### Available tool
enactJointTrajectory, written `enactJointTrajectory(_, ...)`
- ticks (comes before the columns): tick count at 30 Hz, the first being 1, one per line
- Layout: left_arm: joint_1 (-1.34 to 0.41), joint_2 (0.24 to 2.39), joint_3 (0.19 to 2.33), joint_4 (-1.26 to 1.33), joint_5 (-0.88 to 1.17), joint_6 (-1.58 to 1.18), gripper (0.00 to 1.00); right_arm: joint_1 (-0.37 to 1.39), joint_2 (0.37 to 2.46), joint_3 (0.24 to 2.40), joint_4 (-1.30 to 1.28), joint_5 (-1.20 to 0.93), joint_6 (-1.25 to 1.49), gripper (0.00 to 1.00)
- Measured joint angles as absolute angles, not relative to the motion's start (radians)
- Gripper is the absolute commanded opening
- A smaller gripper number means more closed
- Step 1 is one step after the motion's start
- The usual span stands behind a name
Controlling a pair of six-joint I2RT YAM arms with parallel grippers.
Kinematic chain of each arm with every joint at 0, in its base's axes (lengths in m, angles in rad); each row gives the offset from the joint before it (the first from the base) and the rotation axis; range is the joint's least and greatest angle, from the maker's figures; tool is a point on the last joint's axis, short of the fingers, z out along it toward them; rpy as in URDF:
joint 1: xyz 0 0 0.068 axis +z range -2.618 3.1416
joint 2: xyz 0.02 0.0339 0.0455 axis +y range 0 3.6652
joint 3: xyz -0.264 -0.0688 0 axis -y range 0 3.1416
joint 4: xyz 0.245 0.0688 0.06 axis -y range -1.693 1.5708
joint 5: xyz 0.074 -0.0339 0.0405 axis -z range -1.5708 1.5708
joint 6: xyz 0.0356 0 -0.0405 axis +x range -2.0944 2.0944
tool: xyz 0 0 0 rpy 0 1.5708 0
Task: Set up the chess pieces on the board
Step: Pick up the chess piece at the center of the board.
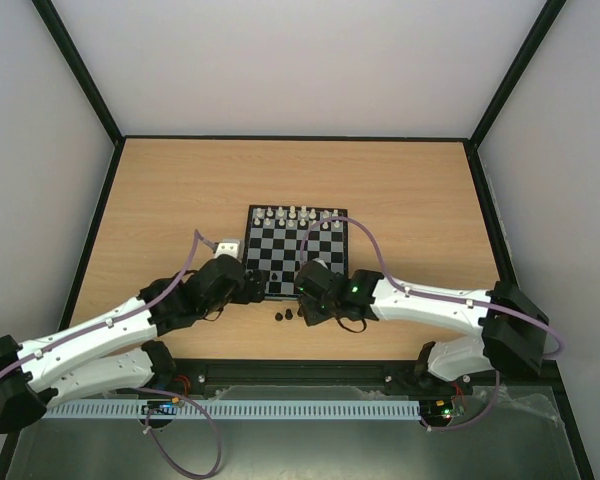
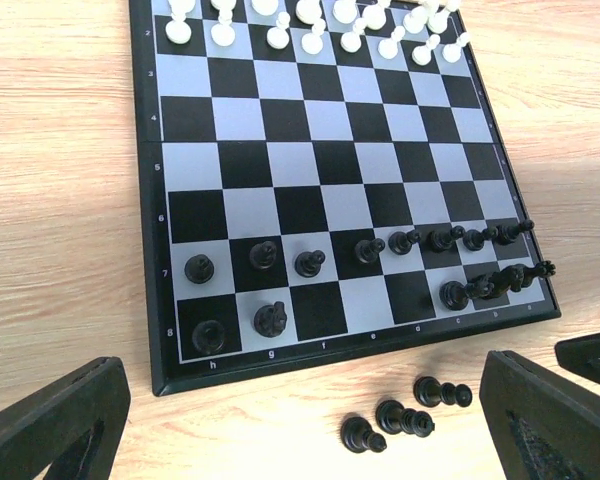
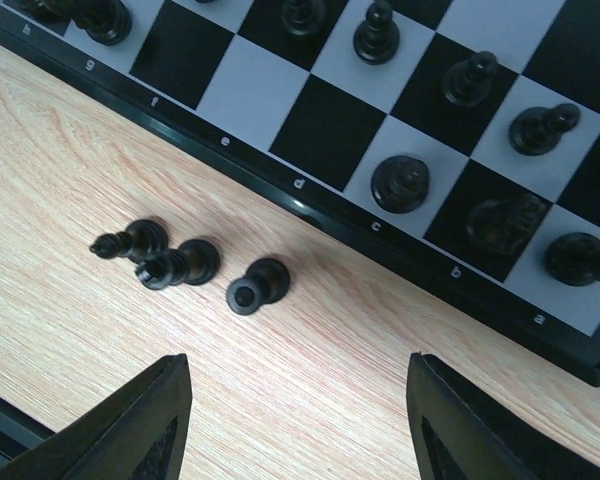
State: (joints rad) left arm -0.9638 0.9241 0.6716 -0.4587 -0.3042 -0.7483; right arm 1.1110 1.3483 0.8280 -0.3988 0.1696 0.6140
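The board (image 1: pixel 280 247) lies mid-table. Black chess pieces (image 2: pixel 310 263) stand in its two near rows, those at the right end upright and apart. Three black pieces (image 1: pixel 289 315) lie on the wood just off the board's near edge. They show in the left wrist view (image 2: pixel 403 417) and in the right wrist view (image 3: pixel 180 264). My left gripper (image 1: pixel 252 286) is open and empty at the board's near left corner, fingers (image 2: pixel 50 430) wide apart. My right gripper (image 1: pixel 306 300) is open and empty just right of the loose pieces, fingers (image 3: pixel 130 430) on either side of bare wood.
White pieces (image 1: pixel 298 217) fill the board's two far rows and show in the left wrist view (image 2: pixel 310 25). Black frame posts (image 1: pixel 80 70) rise at the table's back corners. A perforated rail (image 1: pixel 300 409) runs along the near edge.
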Motion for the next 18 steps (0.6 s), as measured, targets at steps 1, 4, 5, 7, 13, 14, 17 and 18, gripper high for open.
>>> enactJointTrajectory(1,-0.965,0.913,0.667,-0.463,-0.305,-0.753,0.99,1.115,1.357,0.834,-0.398,0.171,0.615,0.58)
enactJointTrajectory(4,-0.967,0.888,0.657,-0.472,-0.305,-0.768,0.99,1.125,1.386,0.856,-0.398,0.178,0.619,0.56)
enactJointTrajectory(5,-0.968,0.883,0.654,-0.474,-0.305,-0.769,0.99,1.127,1.394,0.860,-0.398,0.182,0.622,0.55)
enactJointTrajectory(7,-0.969,0.878,0.653,-0.482,-0.306,-0.772,0.99,1.128,1.409,0.869,-0.398,0.185,0.633,0.52)
enactJointTrajectory(13,-0.971,0.878,0.652,-0.484,-0.307,-0.772,0.99,1.128,1.462,0.897,-0.398,0.192,0.640,0.49)
enactJointTrajectory(14,-0.971,0.878,0.651,-0.485,-0.307,-0.771,0.99,1.128,1.468,0.900,-0.398,0.192,0.640,0.48)
enactJointTrajectory(17,-0.971,0.878,0.649,-0.484,-0.307,-0.771,0.99,1.128,1.492,0.911,-0.398,0.193,0.640,0.46)
enactJointTrajectory(18,-0.971,0.879,0.649,-0.484,-0.307,-0.771,0.99,1.128,1.499,0.913,-0.398,0.193,0.640,0.45)
